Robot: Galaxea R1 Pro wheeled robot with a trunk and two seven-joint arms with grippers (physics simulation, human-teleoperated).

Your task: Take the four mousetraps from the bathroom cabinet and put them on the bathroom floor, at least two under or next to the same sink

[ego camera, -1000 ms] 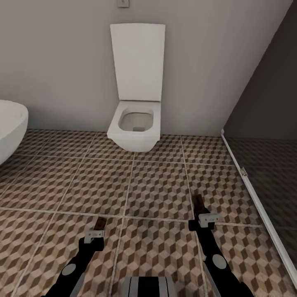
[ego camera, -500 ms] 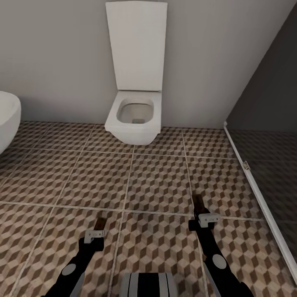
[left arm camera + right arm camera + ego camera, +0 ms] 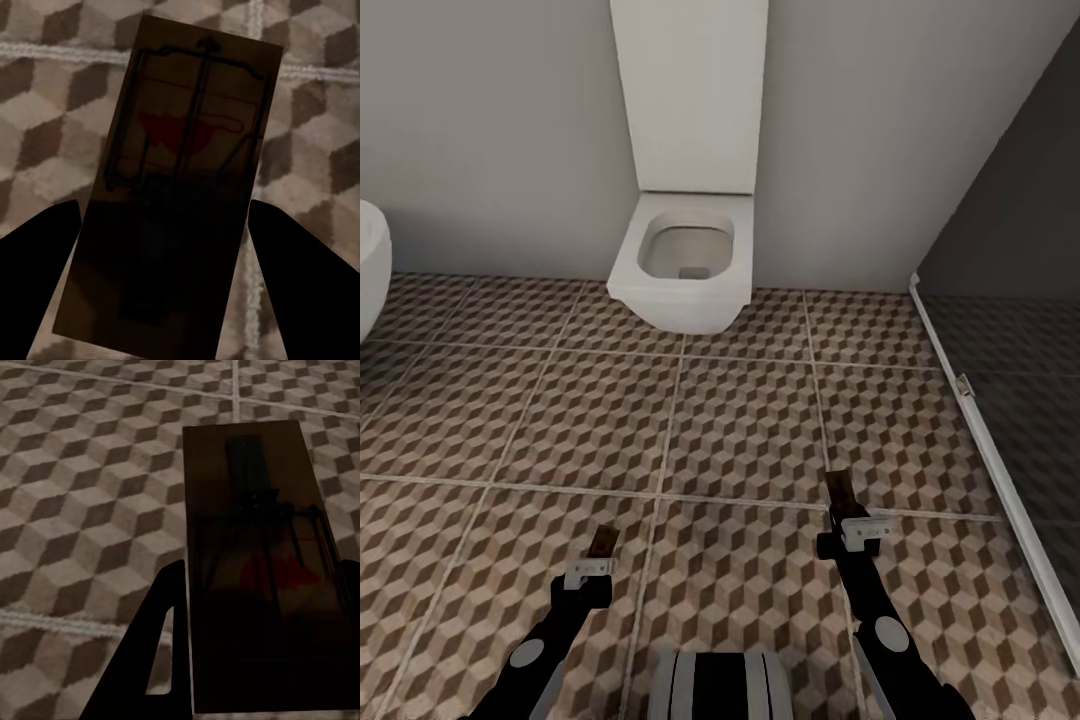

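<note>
Two mousetraps are held above the cube-patterned bathroom floor (image 3: 740,440). My left gripper (image 3: 593,566) is shut on one mousetrap (image 3: 601,543). In the left wrist view this tan board with wire parts and a red mark (image 3: 180,187) sits between the dark fingers (image 3: 37,262). My right gripper (image 3: 847,525) is shut on the other mousetrap (image 3: 840,491), which is seen close and shadowed in the right wrist view (image 3: 262,570) beside one finger (image 3: 150,660). The cabinet and the bathroom sink are out of view.
A white wall-hung toilet (image 3: 680,265) with its lid up stands straight ahead against the grey wall. The rim of a white bathtub (image 3: 368,265) shows at the far left. A dark glass partition with a white floor rail (image 3: 990,460) runs along the right.
The whole view has shifted: the toilet sits higher and closer and the bathtub has slid further out at the left, so the camera moved. Both arms keep their pose and their mousetraps.
</note>
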